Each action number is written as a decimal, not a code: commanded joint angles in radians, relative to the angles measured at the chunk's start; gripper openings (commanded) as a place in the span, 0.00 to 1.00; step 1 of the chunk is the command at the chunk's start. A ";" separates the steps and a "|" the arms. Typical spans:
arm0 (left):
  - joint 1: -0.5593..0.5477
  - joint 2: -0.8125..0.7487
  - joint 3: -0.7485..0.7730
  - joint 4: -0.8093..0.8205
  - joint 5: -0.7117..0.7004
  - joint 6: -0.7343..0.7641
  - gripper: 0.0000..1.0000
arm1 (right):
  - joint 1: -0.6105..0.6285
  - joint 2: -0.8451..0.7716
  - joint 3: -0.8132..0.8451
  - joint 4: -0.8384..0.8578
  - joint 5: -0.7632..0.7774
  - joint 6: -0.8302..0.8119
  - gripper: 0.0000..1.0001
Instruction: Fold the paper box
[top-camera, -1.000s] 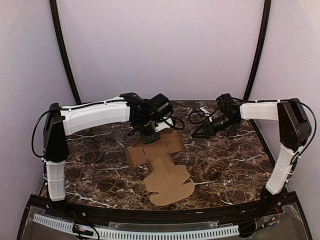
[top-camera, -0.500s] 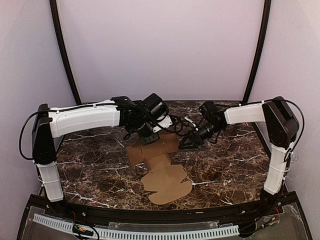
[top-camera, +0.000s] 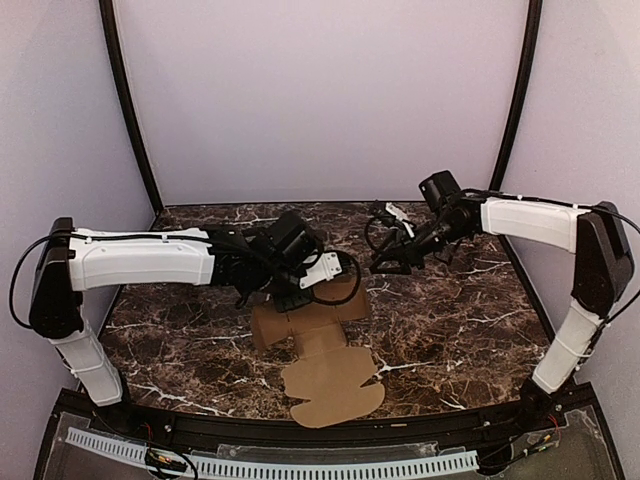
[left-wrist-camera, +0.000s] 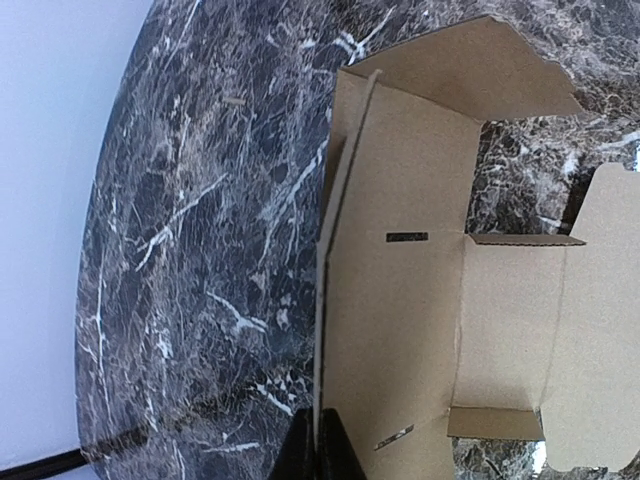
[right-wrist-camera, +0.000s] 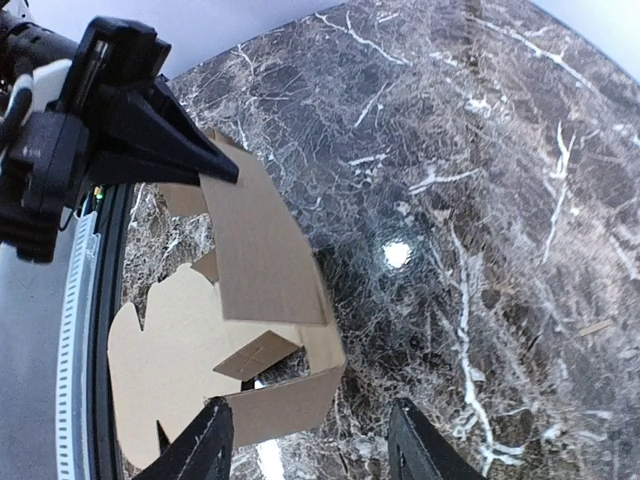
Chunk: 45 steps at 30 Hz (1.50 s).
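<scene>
The paper box (top-camera: 330, 375) is a flat die-cut sheet lying in the middle of the desk (top-camera: 450, 320). Its rounded-tab end is nearest the arm bases and flat on the marble. Further in, the middle panels also lie flat, with a side flap standing a little proud on the right. At the far end one panel is raised off the desk, tilted up from its crease.

The left tool (left-wrist-camera: 318, 450) is closed on the thin edge of that raised panel, gripping the cardboard from the far left side. Far and to the right, the right tool (right-wrist-camera: 308, 415) hangs above the desk with its jaws apart and nothing between them. It is clear of the sheet and faces the raised panel.

The main risk, as I judge it, is the pinch itself. The hold is a narrow bite on a thin edge, so a pull across the board could let the panel slip free and fall back. Nothing pins the near end, so lifting further may drag the whole sheet instead of bending it at the crease. If the right tool comes in low, it could knock the side flap. It could also strike the left tool, since the two stand near each other. Pushing off the score line could buckle the panel.
</scene>
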 joint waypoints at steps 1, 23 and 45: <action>-0.055 -0.089 -0.120 0.213 -0.072 0.104 0.02 | 0.025 -0.101 -0.035 0.086 0.109 -0.051 0.52; -0.081 -0.356 -0.257 0.317 -0.297 -0.310 0.63 | 0.022 0.106 0.378 0.046 -0.267 0.097 0.95; 0.147 -0.333 -0.542 0.126 0.209 -1.400 0.60 | 0.160 0.218 0.376 -0.083 0.154 0.064 0.80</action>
